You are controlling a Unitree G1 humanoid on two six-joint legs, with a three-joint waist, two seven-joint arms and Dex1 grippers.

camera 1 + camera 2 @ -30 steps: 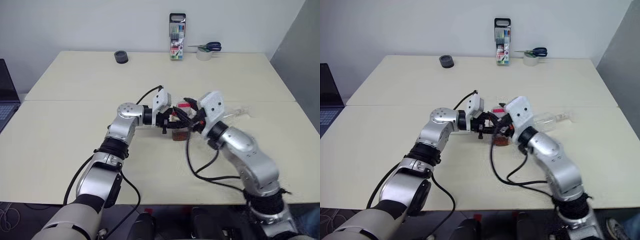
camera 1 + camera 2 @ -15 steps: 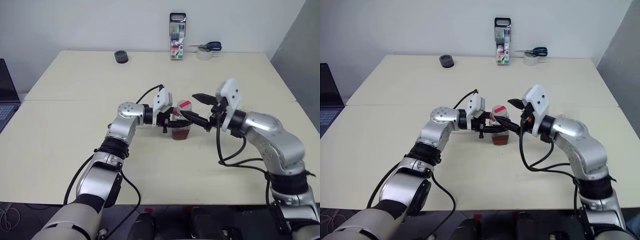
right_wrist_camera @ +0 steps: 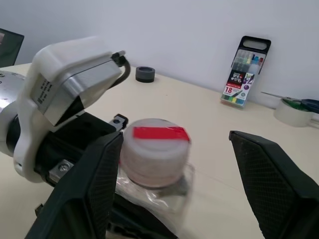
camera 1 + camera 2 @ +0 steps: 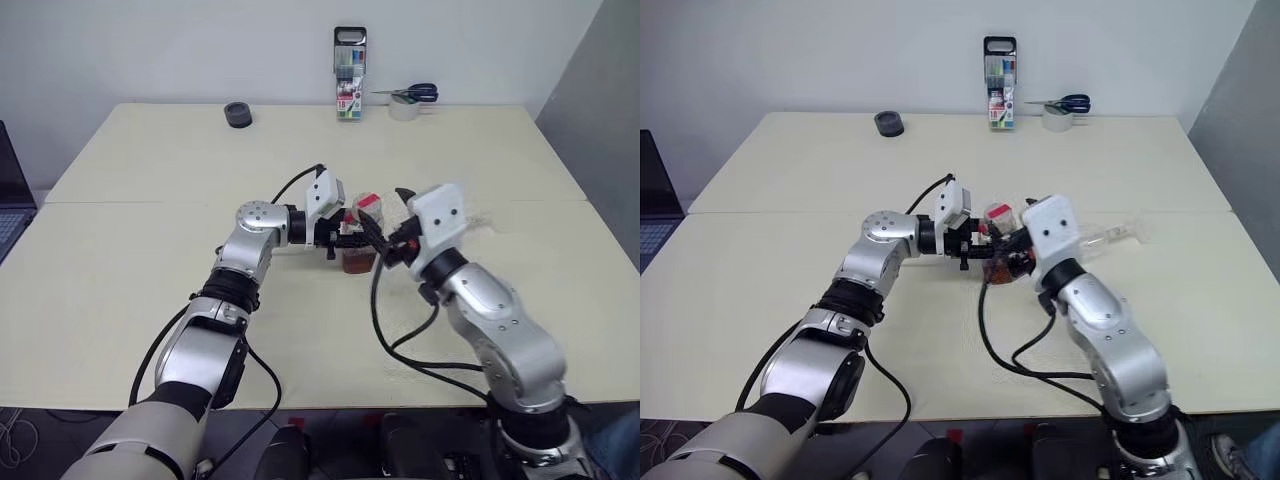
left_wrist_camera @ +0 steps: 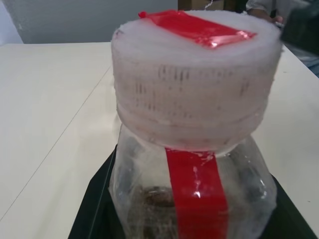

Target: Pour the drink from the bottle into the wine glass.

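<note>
Upright at mid-table [image 4: 150,270]: bottle [image 4: 360,240] with tea-coloured drink [image 4: 358,262] low inside, clamped at its body by left pincer [image 4: 345,238]. Right pincer [image 3: 184,164] spread wide around the cap [image 3: 154,149], not touching. Wine glass [image 4: 1110,238] lying just behind.

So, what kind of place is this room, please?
Probably an office or lab workspace: plain pale tables against a white wall, with a marker pack, scissors on a tape roll, and a laptop's edge.
</note>
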